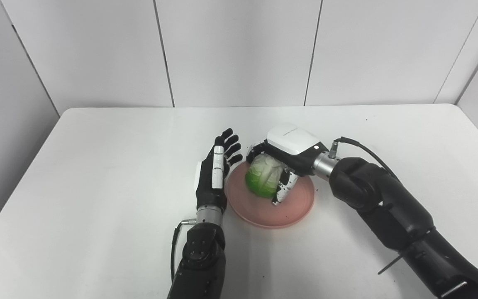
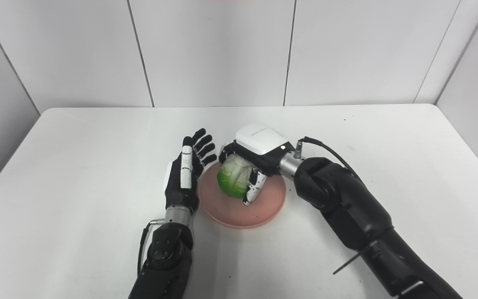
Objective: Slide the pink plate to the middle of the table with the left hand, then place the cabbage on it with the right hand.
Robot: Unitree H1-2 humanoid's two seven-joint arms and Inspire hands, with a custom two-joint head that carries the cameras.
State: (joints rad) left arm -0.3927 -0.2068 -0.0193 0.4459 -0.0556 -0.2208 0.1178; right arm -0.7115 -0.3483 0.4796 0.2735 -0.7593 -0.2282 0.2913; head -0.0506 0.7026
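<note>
The pink plate (image 1: 297, 205) lies near the middle of the white table. A green and white cabbage (image 1: 263, 177) is over the plate's far left part, and my right hand (image 1: 282, 160) is shut on it from above, fingers wrapped round both sides. Whether the cabbage rests on the plate or hangs just above it I cannot tell. My left hand (image 1: 216, 170) stands edge-on just left of the plate's rim, open, fingers straight and pointing away, holding nothing.
The white table (image 1: 98, 166) stretches wide on both sides. Grey wall panels stand right behind its far edge. My right forearm (image 1: 388, 207) crosses the table's right front part.
</note>
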